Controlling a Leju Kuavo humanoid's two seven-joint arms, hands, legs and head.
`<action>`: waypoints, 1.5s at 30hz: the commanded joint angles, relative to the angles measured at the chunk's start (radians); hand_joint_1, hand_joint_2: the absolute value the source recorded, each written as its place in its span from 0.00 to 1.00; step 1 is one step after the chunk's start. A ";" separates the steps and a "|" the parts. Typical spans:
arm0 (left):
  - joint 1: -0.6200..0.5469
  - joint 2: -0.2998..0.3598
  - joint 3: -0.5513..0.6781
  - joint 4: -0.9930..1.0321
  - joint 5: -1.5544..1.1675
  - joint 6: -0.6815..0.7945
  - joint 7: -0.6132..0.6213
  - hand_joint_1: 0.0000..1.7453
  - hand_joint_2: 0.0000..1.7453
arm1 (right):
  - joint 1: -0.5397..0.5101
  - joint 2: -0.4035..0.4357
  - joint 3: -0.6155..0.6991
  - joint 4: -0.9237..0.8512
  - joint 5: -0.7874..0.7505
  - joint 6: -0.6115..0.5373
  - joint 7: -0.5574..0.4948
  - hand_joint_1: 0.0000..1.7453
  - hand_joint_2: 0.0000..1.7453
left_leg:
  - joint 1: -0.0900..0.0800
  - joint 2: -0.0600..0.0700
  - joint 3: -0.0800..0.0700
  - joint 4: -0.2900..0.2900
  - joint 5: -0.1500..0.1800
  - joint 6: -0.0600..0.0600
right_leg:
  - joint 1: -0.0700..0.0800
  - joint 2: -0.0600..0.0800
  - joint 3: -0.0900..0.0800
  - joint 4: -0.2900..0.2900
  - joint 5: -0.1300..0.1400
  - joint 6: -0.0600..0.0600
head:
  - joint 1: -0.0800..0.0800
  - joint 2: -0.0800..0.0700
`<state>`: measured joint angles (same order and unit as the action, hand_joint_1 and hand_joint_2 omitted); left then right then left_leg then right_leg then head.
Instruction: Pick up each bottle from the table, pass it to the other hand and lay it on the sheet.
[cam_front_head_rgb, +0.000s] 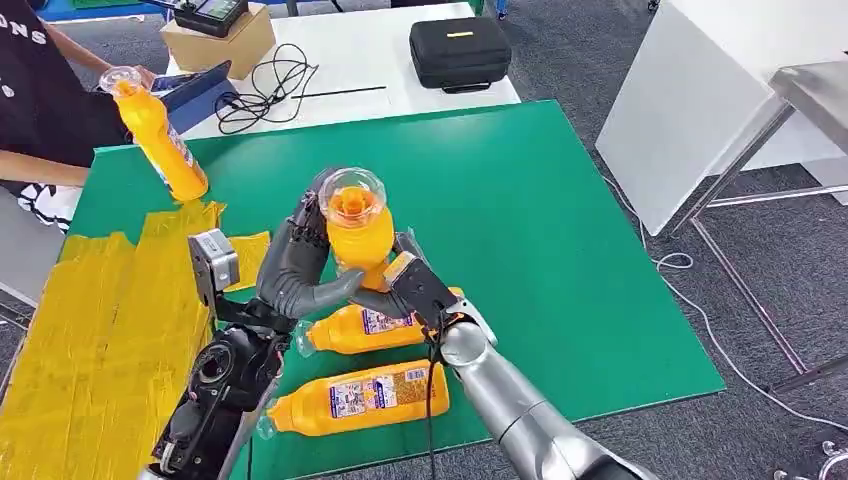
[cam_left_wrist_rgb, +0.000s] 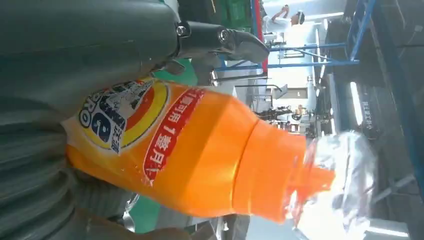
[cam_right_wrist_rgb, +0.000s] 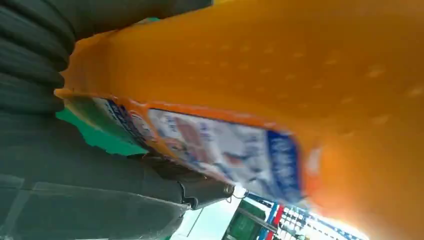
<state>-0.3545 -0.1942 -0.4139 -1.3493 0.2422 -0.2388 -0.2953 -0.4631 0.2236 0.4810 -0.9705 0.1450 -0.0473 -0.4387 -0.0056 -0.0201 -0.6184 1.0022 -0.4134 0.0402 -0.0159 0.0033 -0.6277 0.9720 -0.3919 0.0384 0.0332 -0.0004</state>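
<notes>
Bottle held upright between both hands above the green table

Bottle (cam_front_head_rgb: 358, 232), orange with a clear cap, stands upright in the middle of the head view, above the green table (cam_front_head_rgb: 560, 230). The left hand (cam_front_head_rgb: 300, 262) wraps it from the nine o'clock side, fingers curled round its body; the left wrist view shows the label pressed against the palm and a dark fingertip (cam_left_wrist_rgb: 245, 44) reaching past the shoulder of the bottle. The right hand (cam_front_head_rgb: 415, 285) closes on the lower part from about four o'clock; in the right wrist view its ribbed fingers (cam_right_wrist_rgb: 30, 60) lie against the orange wall beside the back label. Both hands grip the same bottle.

Below them, at six o'clock, two more orange bottles lie on their sides on the table: the nearer lying bottle (cam_front_head_rgb: 350, 397) at the table's front edge, the farther lying bottle (cam_front_head_rgb: 365, 328) just behind it, partly hidden by the right wrist. The yellow sheet (cam_front_head_rgb: 100, 340) covers the table's eight o'clock side. At ten o'clock a bottle stands in front of a person with its base near the sheet's far edge. A black case (cam_front_head_rgb: 460, 52) and a coil of cable (cam_front_head_rgb: 265, 85) lie on the white table at twelve o'clock.
</notes>
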 joint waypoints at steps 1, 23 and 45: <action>-0.029 0.015 -0.069 0.021 0.003 0.013 0.003 0.00 1.00 | -0.089 0.012 0.082 0.119 0.002 0.017 0.009 1.00 1.00 | 0.001 0.002 0.005 0.001 -0.003 -0.002 | 0.001 0.000 0.005 0.000 -0.002 -0.001 | 0.000 0.000; -0.060 0.023 -0.026 0.076 -0.508 0.561 -0.059 0.00 1.00 | -0.087 0.009 0.214 0.139 0.017 0.019 0.037 1.00 1.00 | 0.001 0.002 0.006 0.000 -0.003 -0.002 | 0.001 0.000 0.006 0.000 -0.002 -0.002 | 0.000 0.000; -0.089 0.033 0.022 0.233 -0.644 0.626 -0.050 0.00 1.00 | -0.052 -0.044 0.157 0.023 0.111 -0.201 0.009 1.00 1.00 | 0.000 0.003 0.004 0.000 -0.002 -0.002 | 0.000 0.002 0.004 0.000 -0.001 -0.001 | 0.000 0.000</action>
<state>-0.4080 -0.1976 -0.4391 -1.2581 -0.4379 0.4471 -0.3677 -0.4840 0.2060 0.6096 -0.8911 0.1881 -0.1370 -0.3670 -0.0057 -0.0202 -0.6188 1.0022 -0.4134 0.0402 -0.0162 0.0033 -0.6277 0.9720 -0.3919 0.0384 0.0332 -0.0004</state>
